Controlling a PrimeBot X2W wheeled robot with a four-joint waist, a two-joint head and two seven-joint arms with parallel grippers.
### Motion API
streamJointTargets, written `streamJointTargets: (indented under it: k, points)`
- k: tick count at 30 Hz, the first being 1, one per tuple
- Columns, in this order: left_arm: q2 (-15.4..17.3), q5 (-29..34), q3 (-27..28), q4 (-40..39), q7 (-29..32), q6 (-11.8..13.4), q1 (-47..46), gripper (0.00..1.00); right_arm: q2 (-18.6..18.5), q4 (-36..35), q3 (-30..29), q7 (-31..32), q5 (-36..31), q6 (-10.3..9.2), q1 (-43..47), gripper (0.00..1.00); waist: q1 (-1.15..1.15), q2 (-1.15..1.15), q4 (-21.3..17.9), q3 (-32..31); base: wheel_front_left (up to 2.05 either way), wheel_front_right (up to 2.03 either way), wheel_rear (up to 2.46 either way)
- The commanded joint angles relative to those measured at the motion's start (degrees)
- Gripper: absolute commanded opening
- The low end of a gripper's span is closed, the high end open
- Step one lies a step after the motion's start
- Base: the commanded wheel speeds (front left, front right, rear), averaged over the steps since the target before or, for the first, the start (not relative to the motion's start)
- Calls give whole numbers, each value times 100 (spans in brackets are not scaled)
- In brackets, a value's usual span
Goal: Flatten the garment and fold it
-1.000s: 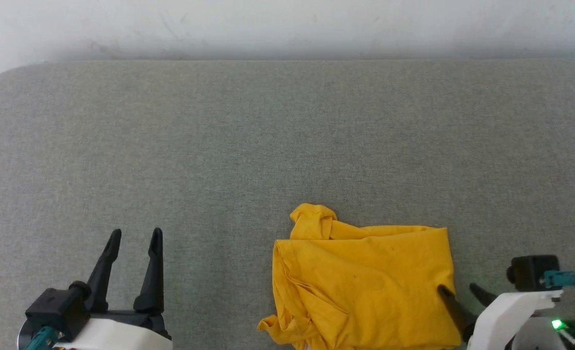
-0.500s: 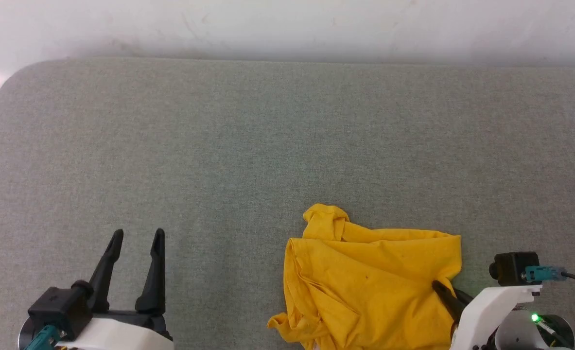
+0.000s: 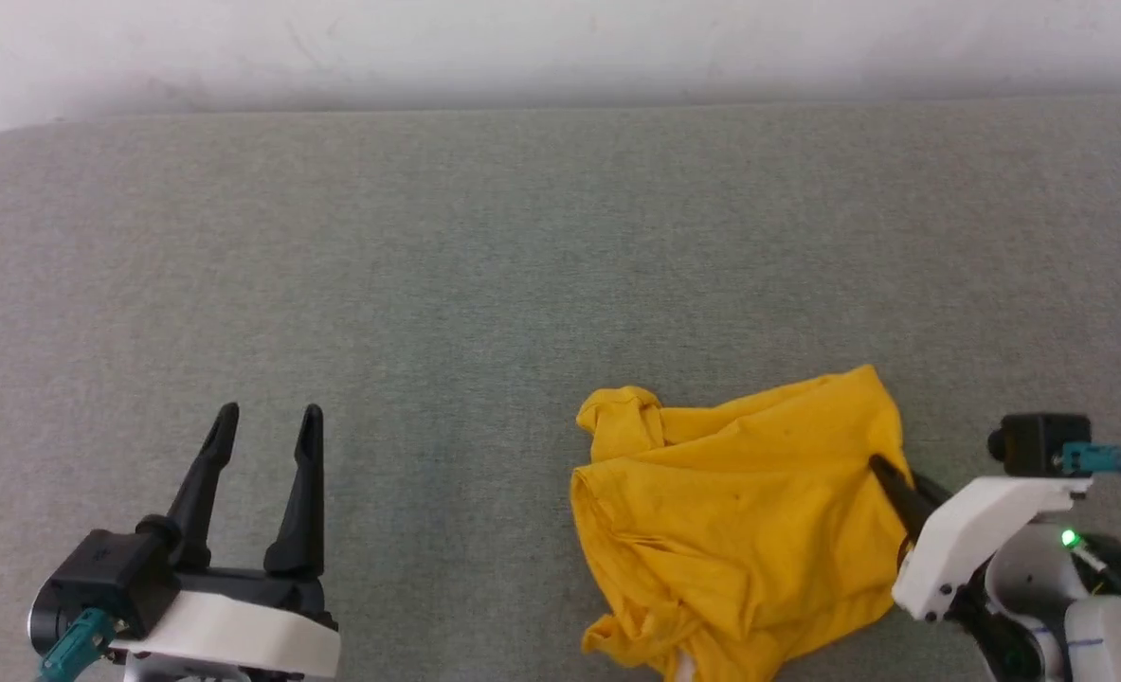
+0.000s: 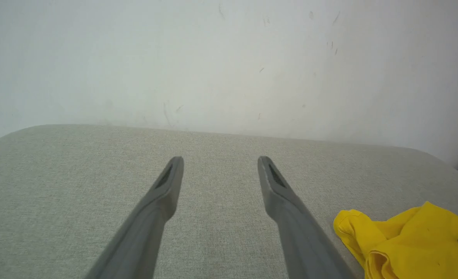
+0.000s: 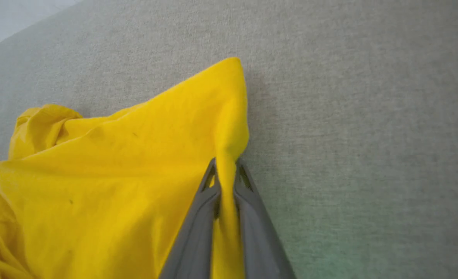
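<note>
One garment (image 3: 740, 511) edge is pinched by my right gripper (image 5: 226, 162) at the table's (image 3: 427, 237) front; flattening needs my spread-fingered left gripper (image 3: 270, 414) opposite.

the garment (image 3: 740, 511) lies on the bench (image 3: 522, 284), at the near edge, right of centre. the right end effector (image 3: 896, 471) meets its right edge; the left end effector (image 3: 270, 412) sits well apart, near left.
</note>
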Motion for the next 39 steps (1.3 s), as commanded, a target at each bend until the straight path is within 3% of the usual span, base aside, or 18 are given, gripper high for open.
streamJointTargets:
  k: [1, 8, 18, 26, 39]
  points:
    - [42, 46, 14, -42, -11, 24, -91, 100, -12, -6, -74, -39, -74, -13, -161, 0, 0, 0, -174, 91, 0, 0, 0]
    - [223, 76, 159, -218, 63, 84, -132, 100, -195, -83, -237, 210, -575, -13, -898, 0, 0, 0, -742, 393, 0, 0, 0]
    - [635, 326, 299, -636, 432, 143, -581, 100, -1124, 31, -122, 472, -755, -13, -2072, 0, 0, 0, -1464, 1174, 0, 0, 0]
    - [1021, 624, 408, -1156, 885, 237, -1001, 100, -1832, 441, -515, 246, -1094, -13, -2666, 0, 0, 0, -1675, 1840, 0, 0, 0]
    - [1396, 804, 576, -1625, 1302, 297, -1289, 100, -2512, 1521, -979, -554, -1852, -13, -3374, 0, 0, 0, -1662, 2642, 0, 0, 0]
